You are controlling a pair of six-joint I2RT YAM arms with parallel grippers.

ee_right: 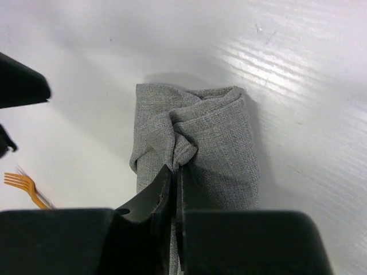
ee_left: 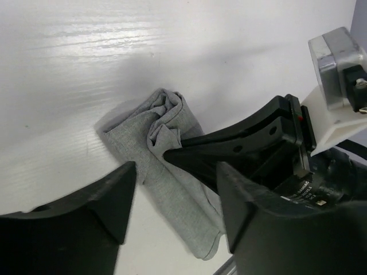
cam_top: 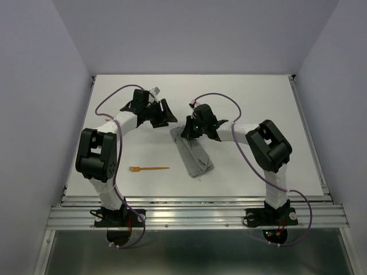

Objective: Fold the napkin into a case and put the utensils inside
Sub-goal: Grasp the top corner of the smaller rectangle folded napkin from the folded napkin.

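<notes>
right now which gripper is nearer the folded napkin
Right. The right gripper is shut on a bunched fold of the napkin at its far end; the left gripper is open, hovering beside that end to its left, not touching it.

Far end of the folded napkin (cam_top: 195, 156) is crowded: right gripper (cam_top: 187, 132) pinched onto the cloth, left gripper (cam_top: 167, 113) just beside it, jaws apart. Napkin's near end has open approach. Left of it the fork (cam_top: 149, 168) lies apart on bare table (cam_top: 252, 94), with the left arm (cam_top: 97, 153) elbow near its tines. Table's right side is open.
</notes>
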